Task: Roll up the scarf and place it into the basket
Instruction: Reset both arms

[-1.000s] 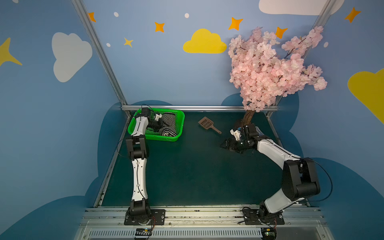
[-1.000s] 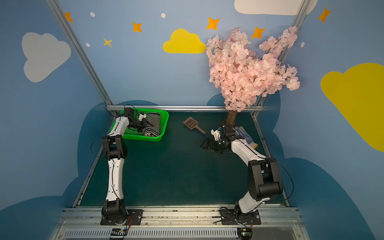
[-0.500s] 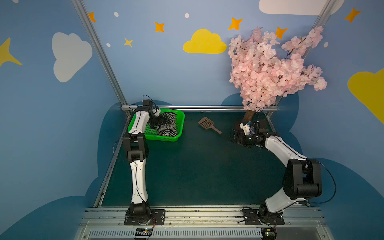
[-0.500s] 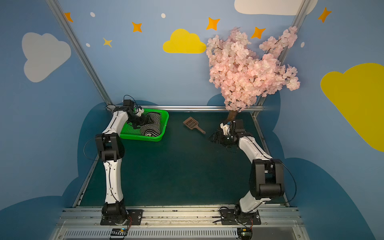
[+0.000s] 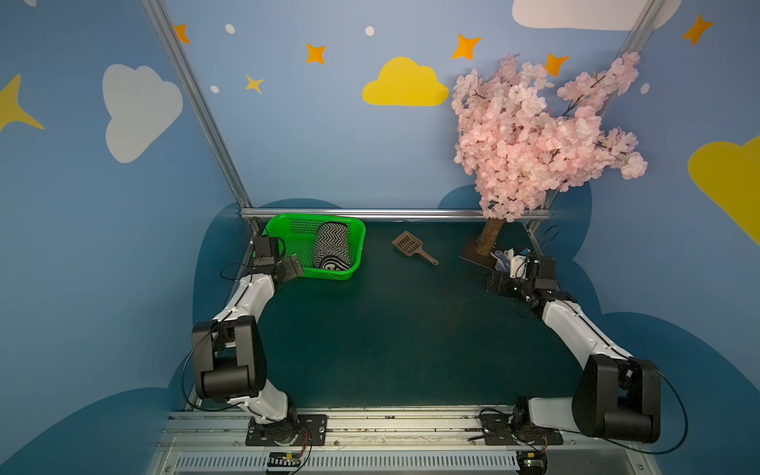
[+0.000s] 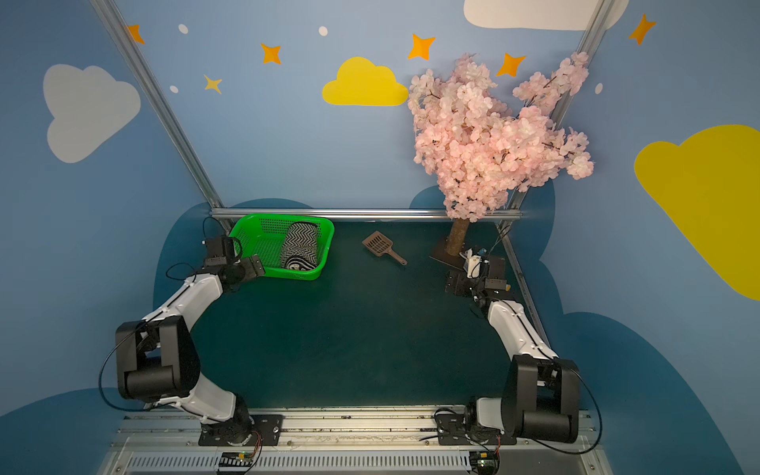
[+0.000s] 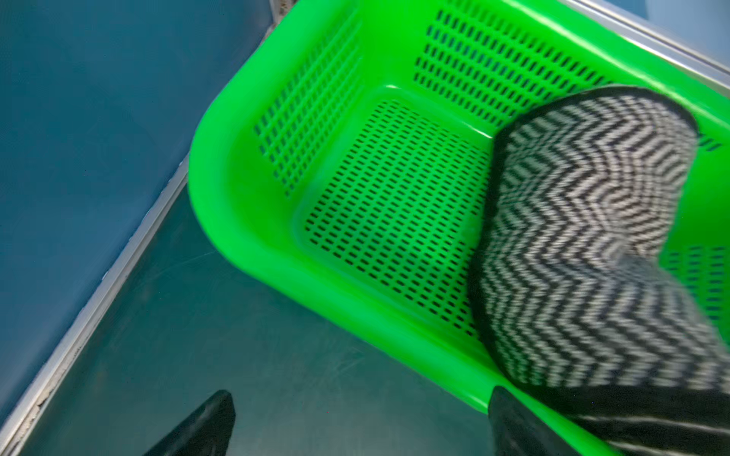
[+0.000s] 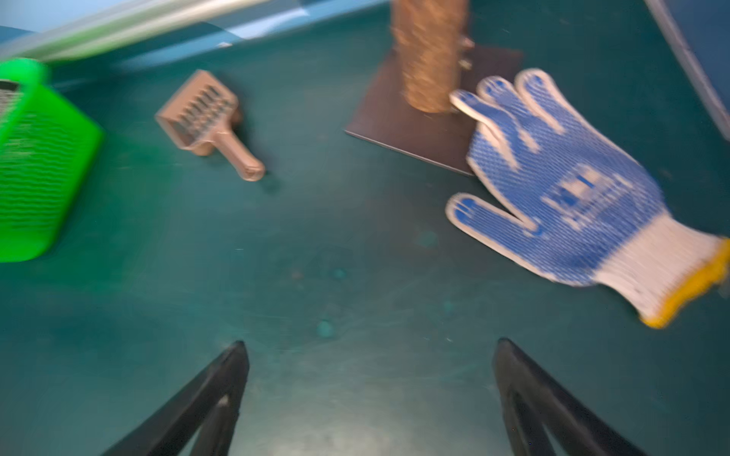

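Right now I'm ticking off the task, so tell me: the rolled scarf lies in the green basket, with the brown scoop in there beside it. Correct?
One thing is wrong. The scarf does lie rolled in the basket, but the scoop is not in it: it lies on the table, apart from the basket, between it and the tree. Both top views show this.
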